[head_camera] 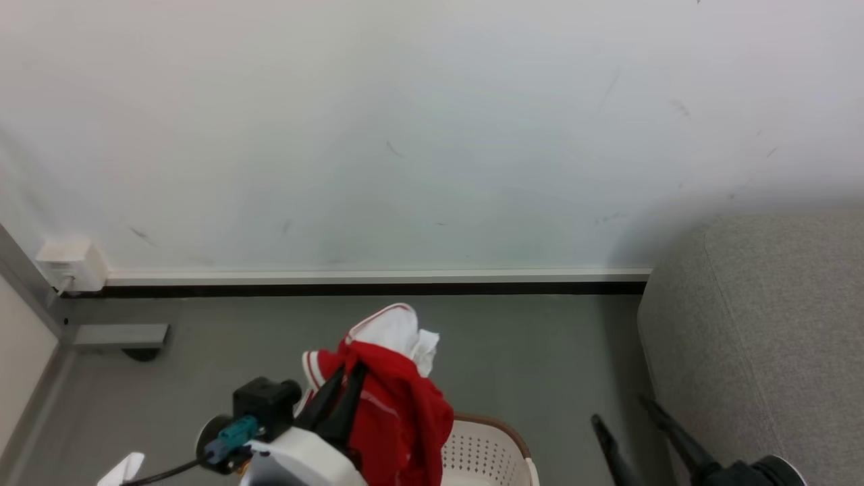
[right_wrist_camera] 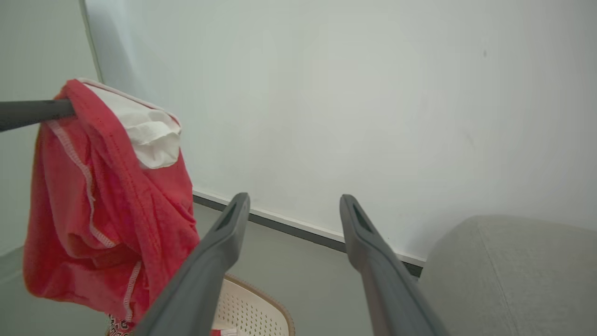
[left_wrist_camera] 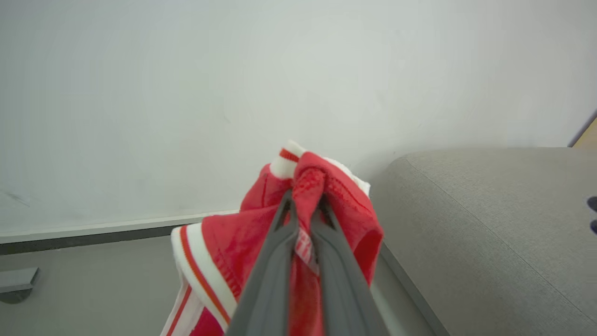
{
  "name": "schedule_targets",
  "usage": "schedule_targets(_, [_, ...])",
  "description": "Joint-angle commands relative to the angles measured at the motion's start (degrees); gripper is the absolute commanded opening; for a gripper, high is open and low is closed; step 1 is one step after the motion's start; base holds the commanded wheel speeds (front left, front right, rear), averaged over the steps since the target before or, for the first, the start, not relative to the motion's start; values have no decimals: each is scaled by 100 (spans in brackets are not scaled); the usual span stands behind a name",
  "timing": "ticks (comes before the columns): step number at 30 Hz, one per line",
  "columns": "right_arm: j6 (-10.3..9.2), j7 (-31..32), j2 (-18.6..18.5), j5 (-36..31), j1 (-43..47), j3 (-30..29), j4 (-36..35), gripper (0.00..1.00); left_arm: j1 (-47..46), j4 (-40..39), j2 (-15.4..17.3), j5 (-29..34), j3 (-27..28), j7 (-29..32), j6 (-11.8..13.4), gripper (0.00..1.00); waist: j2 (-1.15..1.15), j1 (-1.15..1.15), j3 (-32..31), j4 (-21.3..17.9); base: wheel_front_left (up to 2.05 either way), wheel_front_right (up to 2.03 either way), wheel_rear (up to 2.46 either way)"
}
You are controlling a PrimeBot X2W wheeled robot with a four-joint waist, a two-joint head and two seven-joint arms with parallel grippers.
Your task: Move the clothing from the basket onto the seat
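Biggest thing first: the seat (head_camera: 763,337), that grey sofa, fills your right side, its rounded end just beside your right arm. At the bottom of the head view sits the basket (head_camera: 472,455), with just its brown rim and perforated wall peeking in. Hanging above it is the clothing (head_camera: 398,405), the red jersey, bunched and draped, with a white panel flopped over the top and striped trim dangling on the left. Whether its lowest hem is clear of the rim, I can't tell. It looks thin, light and completely limp, so expect it to swing and trail on the way across. A low hem could catch the basket. Take thin fabric like this by a thick gathered fold, not a single layer. Your left gripper (head_camera: 352,370) has exactly that: its fingers are pinched tight on a ridge of red fabric near the top of the bundle. They angle up and forward, with the forearm raised over the basket. Your right gripper (head_camera: 619,409) is spread wide and carries nothing. Its 2 fingers point up toward the wall, between basket and sofa.
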Motion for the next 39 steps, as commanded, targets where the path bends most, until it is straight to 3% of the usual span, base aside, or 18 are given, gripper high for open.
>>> schedule_targets(1, [12,5,-142,105,-128,190,-29,100,-94,-124,57,52,-25,54,-15,0,0,-1,0,-7,0,0,0])
schedule_targets(7, [9,5,-633,553,-729,1338,-75,100,-276,-549,-28,152,-320,362,-104,0,0,-1,16,-27,0,0,0])
schedule_targets(14, [9,29,-769,839,-1356,2188,89,100,-517,-720,-337,220,-732,564,-246,0,0,-1,29,-77,0,0,0])
schedule_targets(30, [9,3,-640,956,-1593,2475,601,100,-519,-1189,-730,137,-1666,975,-661,0,0,-1,-39,-204,0,0,0])
schedule_targets(31, [9,4,-621,964,-1590,2426,601,80,-512,-1223,-744,111,-1694,988,-669,0,0,-1,-30,-216,0,0,0])
schedule_targets(32, [9,3,-607,954,-1579,2374,616,37,-514,-1252,-746,100,-1712,993,-677,0,0,-1,-24,-227,0,0,0])
schedule_targets(33, [9,2,-595,937,-1571,2374,620,3,-509,-1279,-748,79,-1727,1009,-676,0,0,-1,-18,-237,0,0,0])
schedule_targets(37, [9,-2,-586,1025,-1499,2264,615,0,-508,-1296,-711,60,-1707,985,-641,0,0,-1,-27,-278,0,0,0])
schedule_targets(38, [9,-2,-594,1031,-1480,2211,600,0,-513,-1272,-694,86,-1692,952,-628,18,0,-1,-26,-294,0,0,0])
schedule_targets(39, [9,-3,-601,1059,-1464,2152,580,0,-503,-1249,-694,72,-1668,921,-606,42,0,-1,-15,-312,0,0,0])
